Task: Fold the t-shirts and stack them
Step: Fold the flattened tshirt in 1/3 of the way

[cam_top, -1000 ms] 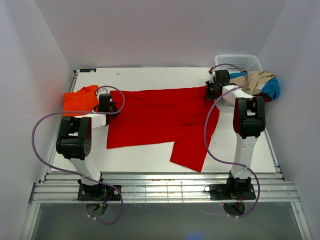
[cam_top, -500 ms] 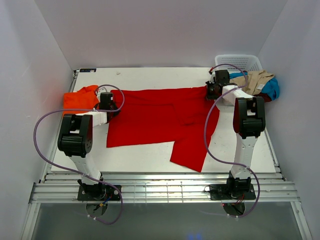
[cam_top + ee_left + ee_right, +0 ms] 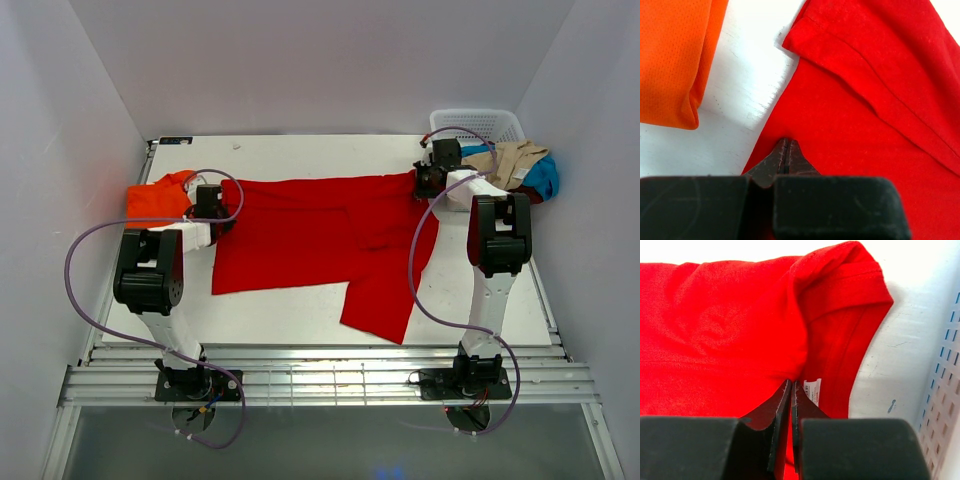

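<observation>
While the red t-shirt (image 3: 320, 235) lies spread on the table (image 3: 290, 312) between the two arms, each claw is closed on one end of it. The left claw (image 3: 785, 149) has its fingertips pressed together on the edge of the red cloth, and a hemmed fold of the shirt lies just ahead of it, to the right. The folded orange t-shirt (image 3: 675, 55) lies ahead to its left, kept apart from the red cloth by a strip of bare table. The right claw (image 3: 791, 390) pinches the cloth near the collar. The white label (image 3: 811, 388) is just beside its right finger, and the white basket (image 3: 945, 390) stands further to its right.
</observation>
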